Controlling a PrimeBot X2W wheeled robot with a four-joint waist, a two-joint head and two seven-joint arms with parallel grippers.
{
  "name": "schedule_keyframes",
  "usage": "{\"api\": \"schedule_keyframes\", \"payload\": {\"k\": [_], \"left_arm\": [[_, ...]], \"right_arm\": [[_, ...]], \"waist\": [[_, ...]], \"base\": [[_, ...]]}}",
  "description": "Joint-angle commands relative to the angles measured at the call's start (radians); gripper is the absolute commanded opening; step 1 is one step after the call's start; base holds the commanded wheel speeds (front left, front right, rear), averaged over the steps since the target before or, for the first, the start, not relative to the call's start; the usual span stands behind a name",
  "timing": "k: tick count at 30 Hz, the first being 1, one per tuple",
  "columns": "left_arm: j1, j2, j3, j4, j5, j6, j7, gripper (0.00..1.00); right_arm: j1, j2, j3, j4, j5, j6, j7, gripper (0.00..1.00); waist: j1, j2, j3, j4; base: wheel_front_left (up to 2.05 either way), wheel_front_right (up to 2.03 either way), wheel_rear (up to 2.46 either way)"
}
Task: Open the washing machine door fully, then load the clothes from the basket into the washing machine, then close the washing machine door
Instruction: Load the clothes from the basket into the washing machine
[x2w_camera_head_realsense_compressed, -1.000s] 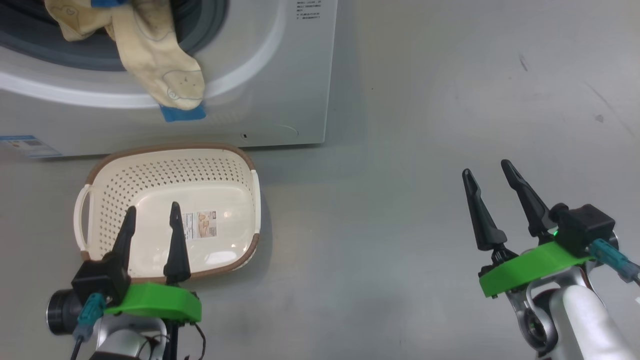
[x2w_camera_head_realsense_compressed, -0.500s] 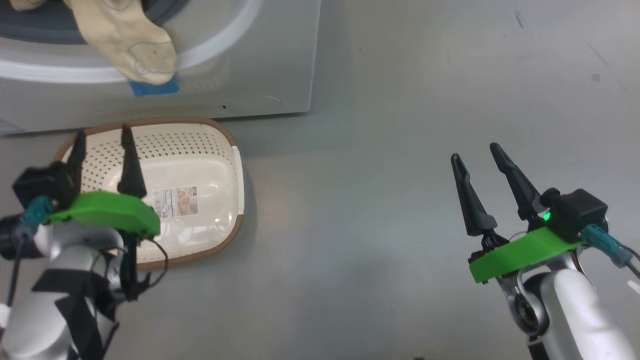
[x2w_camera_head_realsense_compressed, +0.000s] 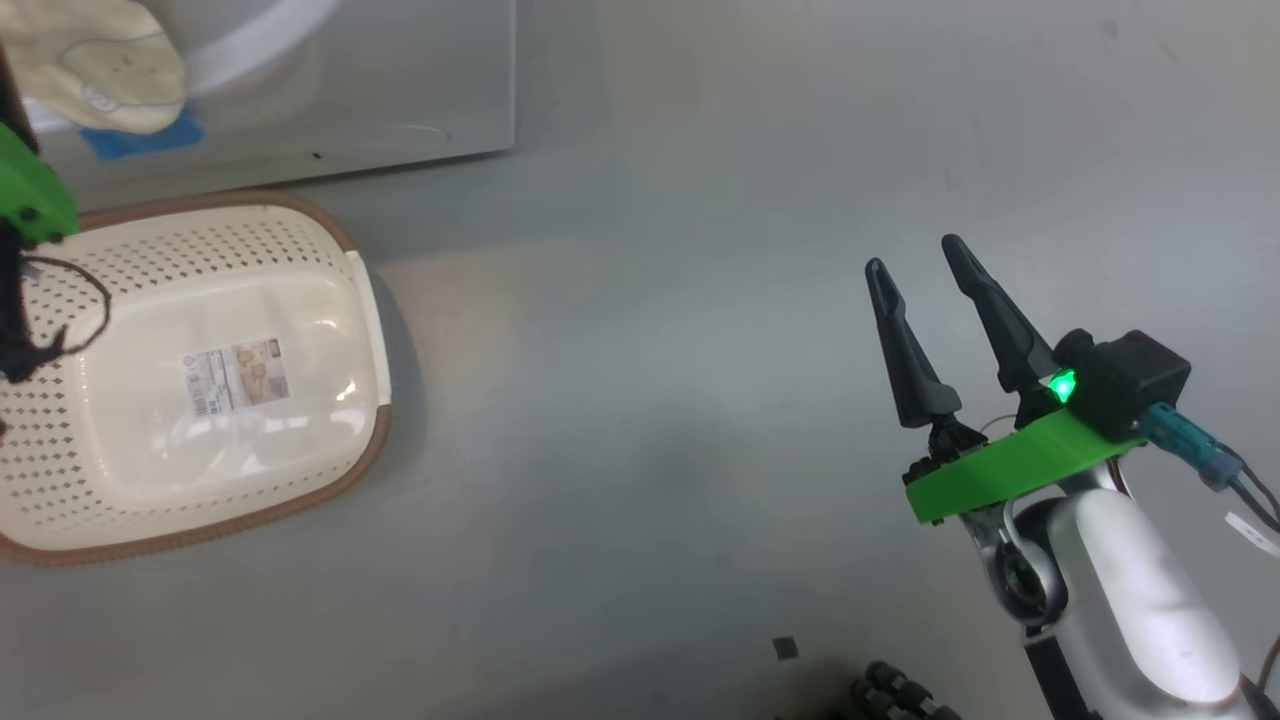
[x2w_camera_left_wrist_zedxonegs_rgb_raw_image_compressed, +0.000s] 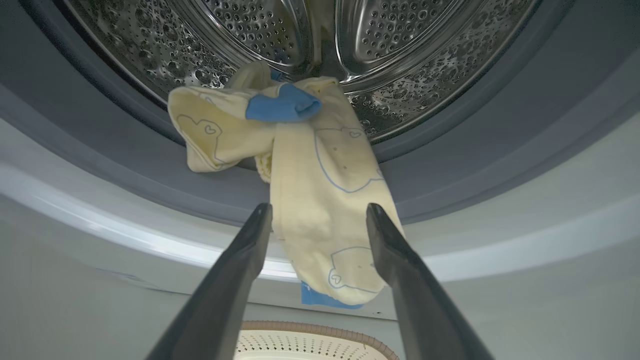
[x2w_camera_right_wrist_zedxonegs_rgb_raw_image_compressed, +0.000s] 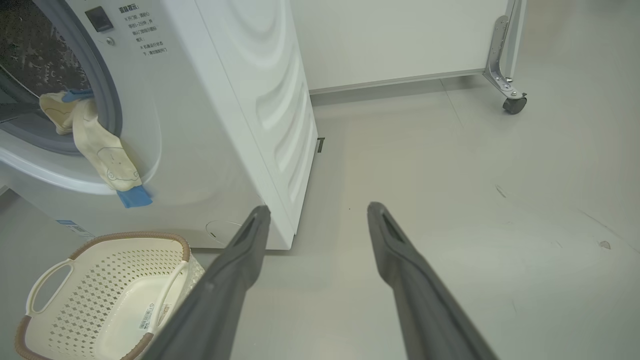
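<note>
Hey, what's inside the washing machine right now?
The clothes lie at the mouth of the washing machine and its steel drum, one cream piece hanging out over the grey gasket. The drum's bottom behind them is bare.

Clothes (x2w_camera_left_wrist_zedxonegs_rgb_raw_image_compressed: 325, 200) half out of washing machine (x2w_camera_right_wrist_zedxonegs_rgb_raw_image_compressed: 220, 120)

Smooth grey floor (x2w_camera_right_wrist_zedxonegs_rgb_raw_image_compressed: 450, 225) with faint scuffs meets a white panel (x2w_camera_right_wrist_zedxonegs_rgb_raw_image_compressed: 390, 40) with 1 black caster (x2w_camera_right_wrist_zedxonegs_rgb_raw_image_compressed: 514, 104).

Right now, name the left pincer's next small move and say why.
Probably close the left pincer on the clothes and pull them out toward the basket. The basket is empty, but the clothes hang out over the gasket and down the washing machine's front, and the open pincer straddles them.
</note>
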Motion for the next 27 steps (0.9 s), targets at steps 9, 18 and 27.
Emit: {"api": "schedule_keyframes", "payload": {"k": [9,18,27], "left_arm": [[-0.207,0.151,0.063,0.047,-0.028,-0.03,0.174,1.0],[-0.294,0.207,0.044,0.106,-0.03,-0.019,0.337,1.0],[-0.334,0.235,0.038,0.101,-0.013,0.018,0.386,0.0]], "right_arm": [[-0.046,0.007,0.041,-0.016,0.035,0.004,-0.014,1.0],[-0.055,0.01,0.059,-0.022,0.058,0.004,-0.014,1.0],[-0.057,0.01,0.064,-0.029,0.076,0.004,-0.014,1.0]], "waist": [[-0.0002,0.0,0.095,-0.084],[-0.0002,0.0,0.139,-0.124],[-0.0002,0.0,0.163,-0.134]], "base": [[0.0,0.0,0.0],[0.0,0.0,0.0],[0.0,0.0,0.0]]}}
